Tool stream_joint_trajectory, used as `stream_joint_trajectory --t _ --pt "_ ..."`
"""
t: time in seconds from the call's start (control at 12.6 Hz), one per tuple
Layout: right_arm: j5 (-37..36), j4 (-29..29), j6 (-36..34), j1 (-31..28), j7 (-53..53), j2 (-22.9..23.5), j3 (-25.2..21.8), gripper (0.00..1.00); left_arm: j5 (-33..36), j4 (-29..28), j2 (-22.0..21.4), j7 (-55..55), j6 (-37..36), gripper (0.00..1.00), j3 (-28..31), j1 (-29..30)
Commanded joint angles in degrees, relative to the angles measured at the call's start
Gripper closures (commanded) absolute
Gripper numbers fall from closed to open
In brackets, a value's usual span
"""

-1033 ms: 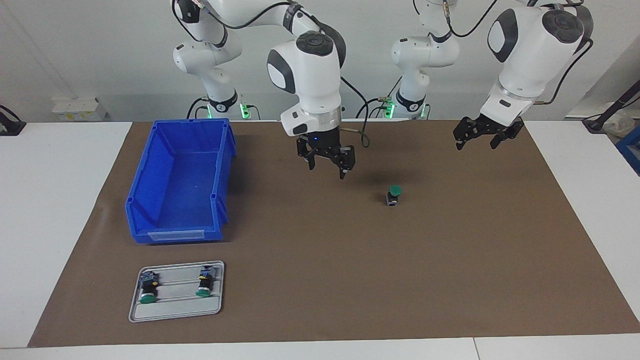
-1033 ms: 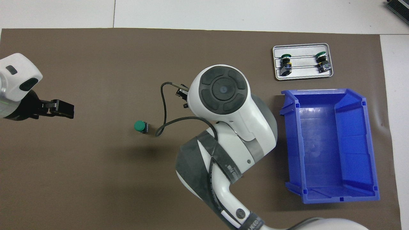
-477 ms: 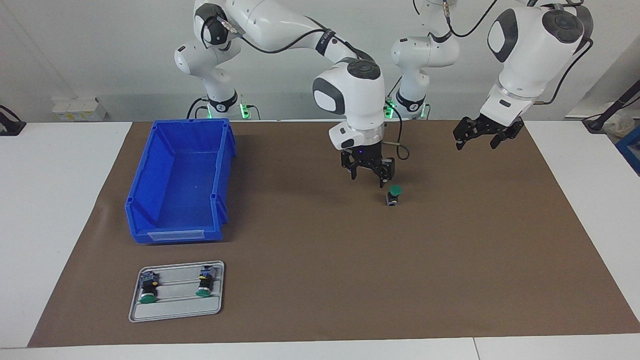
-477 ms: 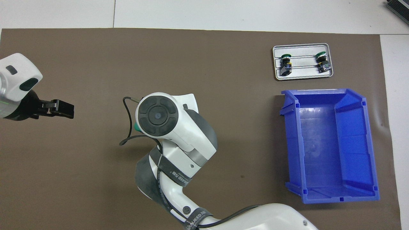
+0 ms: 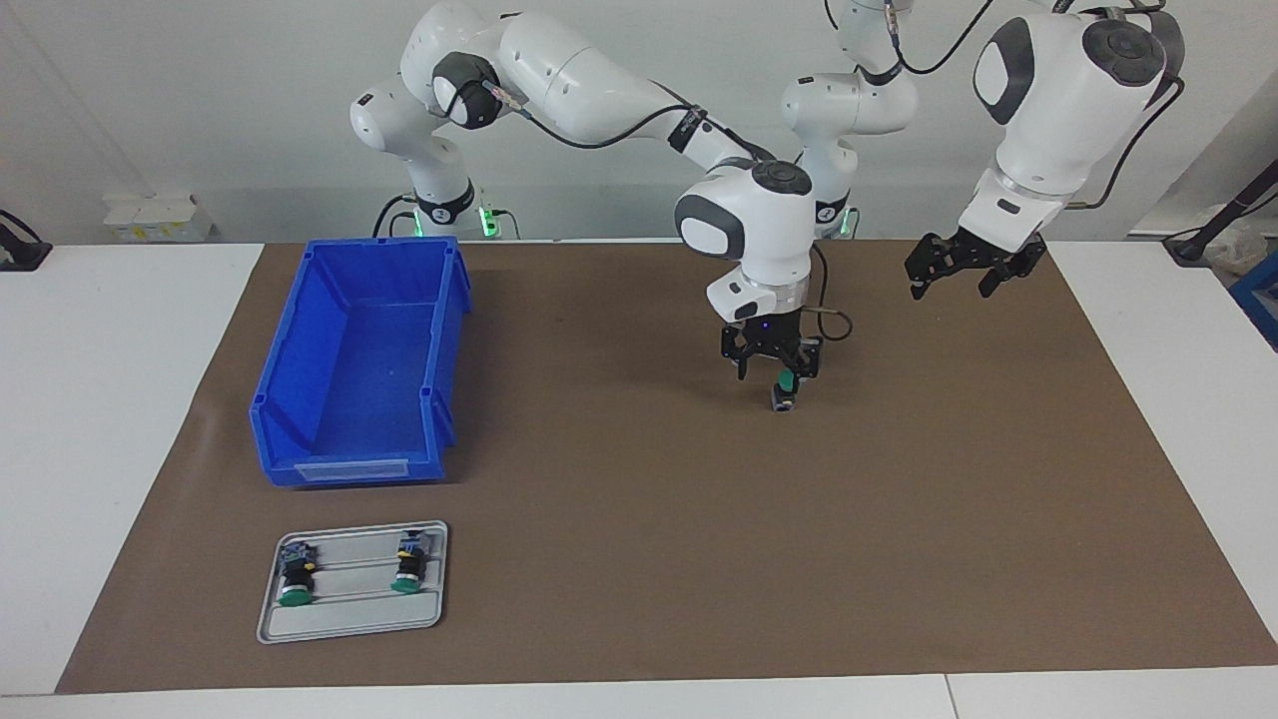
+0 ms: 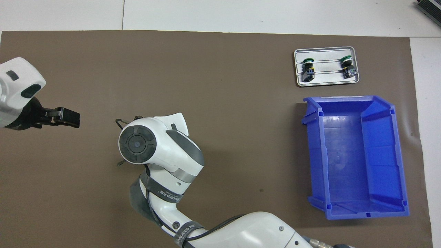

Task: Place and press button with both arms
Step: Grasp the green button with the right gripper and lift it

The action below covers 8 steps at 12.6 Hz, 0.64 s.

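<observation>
Green-capped, with a black body, one small push-button switch stood upright on the brown mat, right under the right gripper, whose fingers were apart above its cap; a second earlier that gripper hung nearer the one blue plastic bin. Two more switches lay on one grey tray. The left gripper waited, open, unmoved.

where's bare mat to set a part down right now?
Bare mat: the wide stretch from the tray toward the left arm's end, farther from the robots than the standing button. Crowded: around that button under the right claw, and the bin beside the tray.
</observation>
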Motion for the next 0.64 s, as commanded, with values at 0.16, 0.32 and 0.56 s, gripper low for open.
stream_joint_trajectory --t 0.16,0.32,0.56 --pt "-4.16 0.96 2.05 1.84 0.01 0.94 0.26 0.13 0.93 -1.29 -1.39 -0.41 0.37 0.0 -0.53 0.61" --pt "-6.72 -0.8 3.45 3.34 -0.17 0.67 0.26 0.14 0.93 -1.29 -1.39 -0.41 0.37 0.0 -0.53 0.61" --pt "-7.25 -0.98 3.72 3.77 -1.31 0.93 0.26 0.15 0.93 -1.29 -1.39 -0.41 0.37 0.0 -0.53 0.61"
